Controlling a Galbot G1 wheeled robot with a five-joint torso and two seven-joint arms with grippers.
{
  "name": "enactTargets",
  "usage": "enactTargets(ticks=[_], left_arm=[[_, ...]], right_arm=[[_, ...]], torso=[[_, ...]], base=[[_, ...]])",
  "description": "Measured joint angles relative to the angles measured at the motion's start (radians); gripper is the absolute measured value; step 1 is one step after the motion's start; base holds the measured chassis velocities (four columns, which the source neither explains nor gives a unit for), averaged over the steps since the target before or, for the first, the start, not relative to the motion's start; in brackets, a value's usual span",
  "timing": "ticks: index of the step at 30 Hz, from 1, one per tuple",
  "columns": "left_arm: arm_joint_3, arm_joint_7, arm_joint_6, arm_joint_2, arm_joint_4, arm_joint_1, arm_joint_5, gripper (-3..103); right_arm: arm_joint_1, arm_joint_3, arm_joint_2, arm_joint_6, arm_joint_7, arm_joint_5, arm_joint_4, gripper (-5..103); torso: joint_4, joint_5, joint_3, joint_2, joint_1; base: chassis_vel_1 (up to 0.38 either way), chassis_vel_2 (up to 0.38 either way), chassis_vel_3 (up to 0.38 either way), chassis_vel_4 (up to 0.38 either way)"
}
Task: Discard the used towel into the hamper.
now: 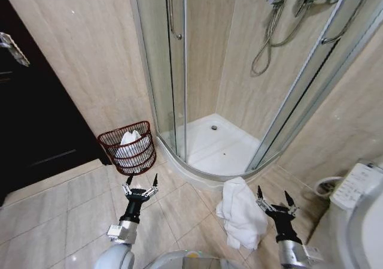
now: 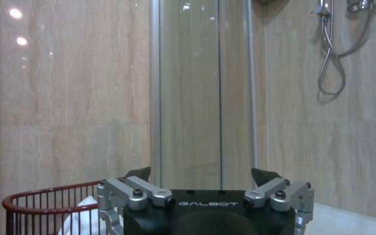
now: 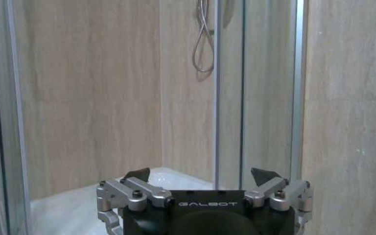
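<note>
Bathroom floor scene, left to right. Dark door [image 1: 36, 125] at far left against the beige tiled wall. Hamper [image 1: 127, 147]: red-brown wire basket standing on the floor by the wall, between the door and the shower [image 1: 221, 143]; white cloth [image 1: 128, 144] already lies inside it. Left gripper [image 1: 141, 180]: held above the floor tiles just in front of the hamper, jaws spread wide, nothing between them; in the left wrist view the body [image 2: 211, 205] bears the lettering "GALBOT", with the hamper rim [image 2: 44, 195] beside it. Shower: curved glass enclosure with white tray, hose [image 1: 269, 35] hanging on the back wall. Towel [image 1: 240, 214]: white, crumpled on the floor just outside the shower tray, well apart from the hamper. Right gripper [image 1: 274, 197]: just beside the towel's right edge, jaws spread, empty; the right wrist view shows the same "GALBOT" lettering on its body [image 3: 211, 205]. Toilet [image 1: 359, 215] with side control panel at far right; its markings are too small to read.
</note>
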Motion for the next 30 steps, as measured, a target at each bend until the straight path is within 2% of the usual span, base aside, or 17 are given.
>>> enactTargets(ticks=[12,30], left_arm=[[-0.028,0.007,-0.019,0.007,-0.001,0.016,-0.017,100],[-0.034,0.013,-0.019,0.015,-0.019,0.021,-0.022,100]], right_arm=[[0.0,-0.019,0.001,0.0,0.0,-0.022,0.01,100],[-0.004,-0.024,0.001,-0.007,0.003,-0.038,0.012,100]], torso=[[-0.0001,0.0,-0.035,-0.05,-0.015],[-0.0001,0.0,-0.085,-0.12,-0.035]], base=[[0.0,0.0,0.0,0.0],[0.0,0.0,0.0,0.0]])
